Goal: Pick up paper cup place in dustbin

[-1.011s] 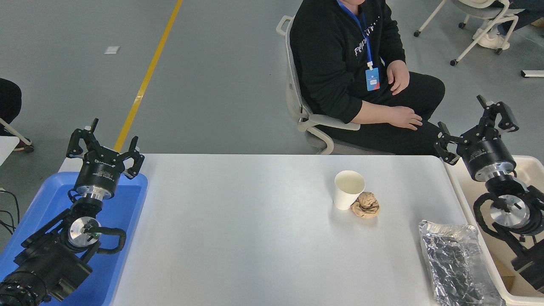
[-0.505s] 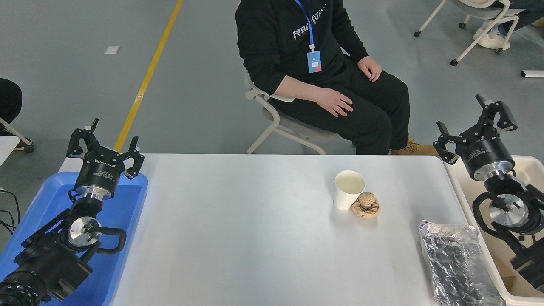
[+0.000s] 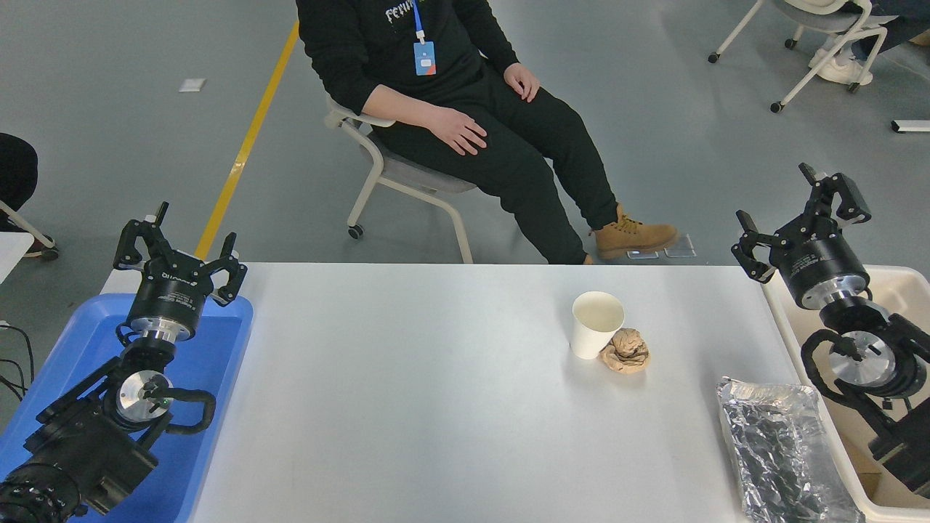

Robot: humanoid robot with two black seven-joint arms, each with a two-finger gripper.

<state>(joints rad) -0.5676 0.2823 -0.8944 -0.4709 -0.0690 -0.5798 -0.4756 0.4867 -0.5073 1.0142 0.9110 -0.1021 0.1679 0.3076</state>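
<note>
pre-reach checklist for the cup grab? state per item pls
1. Paper cup upright on the table: ok.
2. Right hand open, empty: ok.
3. Clear side to grip: not ok, brown paper wad touches the cup's right base.
4. Path from the right hand to the cup clear: ok.
5. Dustbin has room: cannot tell, mostly hidden by the arm.
6. Left hand parked over the blue tray: ok.

A crumpled brown paper wad [image 3: 625, 351] sits right of centre on the white tabletop [image 3: 407, 407]. A crinkled silver foil tray [image 3: 781, 454] lies at its near right corner, a blue plastic tray [image 3: 211, 349] beside its left edge.
</note>
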